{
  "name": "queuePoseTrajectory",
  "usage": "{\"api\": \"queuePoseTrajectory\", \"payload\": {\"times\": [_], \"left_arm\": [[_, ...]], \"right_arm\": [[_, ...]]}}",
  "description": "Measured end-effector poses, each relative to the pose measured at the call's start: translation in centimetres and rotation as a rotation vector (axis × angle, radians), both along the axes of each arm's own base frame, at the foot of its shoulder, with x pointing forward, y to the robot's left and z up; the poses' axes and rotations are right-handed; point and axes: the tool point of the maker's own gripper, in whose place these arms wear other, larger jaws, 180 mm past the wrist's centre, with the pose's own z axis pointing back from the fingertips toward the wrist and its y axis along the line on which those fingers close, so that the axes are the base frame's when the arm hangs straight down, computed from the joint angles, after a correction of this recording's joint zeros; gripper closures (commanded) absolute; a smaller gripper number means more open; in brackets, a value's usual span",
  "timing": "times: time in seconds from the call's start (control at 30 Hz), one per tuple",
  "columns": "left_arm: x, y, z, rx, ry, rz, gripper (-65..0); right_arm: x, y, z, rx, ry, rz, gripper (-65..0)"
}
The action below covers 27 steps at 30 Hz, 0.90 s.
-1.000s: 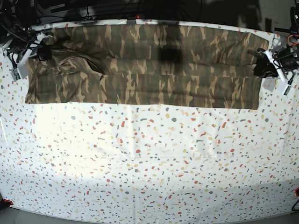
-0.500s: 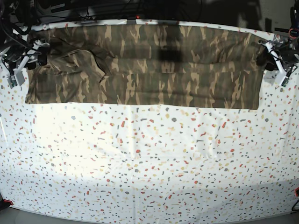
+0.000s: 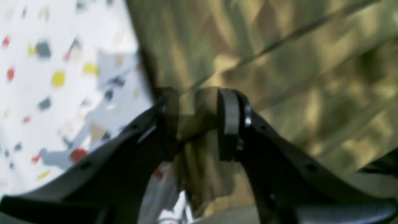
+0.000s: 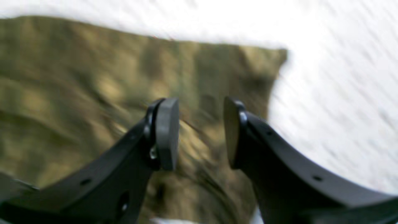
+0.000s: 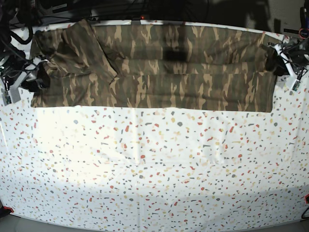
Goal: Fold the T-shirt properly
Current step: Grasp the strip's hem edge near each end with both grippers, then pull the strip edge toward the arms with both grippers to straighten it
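The camouflage T-shirt (image 5: pixel 159 67) lies as a long flat band across the far side of the table, with a sleeve spread at its left end. My left gripper (image 5: pixel 276 63) is at the shirt's right end. In the left wrist view, my left gripper (image 3: pixel 197 124) is open, and a low ridge of the T-shirt (image 3: pixel 295 77) sits between the pads. My right gripper (image 5: pixel 30 81) is at the shirt's left end. The right wrist view shows my right gripper (image 4: pixel 200 133) open just above the T-shirt (image 4: pixel 77 77), near a corner of the cloth.
A white speckled cover (image 5: pixel 154 164) lies over the whole table in front of the shirt. Dark cables and equipment (image 5: pixel 96 9) run along the far edge. The table's near edge (image 5: pixel 145 226) is at the bottom of the base view.
Both grippers have let go of the cloth and now stand open. The shirt's left end has spread toward the far edge. My right gripper has moved nearer along that end.
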Motion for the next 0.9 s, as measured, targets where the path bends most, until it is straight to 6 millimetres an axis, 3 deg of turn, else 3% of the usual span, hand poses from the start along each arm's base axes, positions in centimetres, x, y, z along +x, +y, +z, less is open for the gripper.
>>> {"api": "queuePoseTrajectory", "payload": {"times": [0.17, 0.3, 0.43, 0.57, 0.67, 0.77, 0.9], "left_arm": [[3.0, -0.1, 1.8, -0.01, -0.078, 0.002, -20.3], [5.3, -2.0, 4.3, -0.159, -0.168, 0.023, -20.3], [6.0, -5.4, 4.3, -0.293, -0.207, 0.062, -20.0], [6.6, -7.9, 3.1, -0.306, -0.2, 0.074, -14.3], [7.5, -7.9, 3.3, -0.28, -0.216, 0.072, -10.3], [6.6, -7.4, 1.9, -0.217, -0.144, 0.065, -5.7], [6.2, -7.0, 1.2, -0.207, -0.107, 0.107, -0.7]], "right_arm": [[1.6, 2.8, 2.9, 0.188, -0.11, 0.051, -24.4], [2.2, 3.5, 2.8, 0.224, -0.139, 0.027, -24.4], [2.7, 3.5, 0.2, 0.198, -0.096, -0.031, -24.4], [4.2, 4.3, -2.4, 0.177, -0.057, -0.041, -24.4], [4.9, 5.2, -4.8, 0.134, 0.009, -0.012, -24.4], [4.5, 5.6, -7.2, 0.077, 0.084, 0.008, -24.4], [4.2, 5.0, -7.8, 0.029, 0.103, 0.002, -24.4]]}}
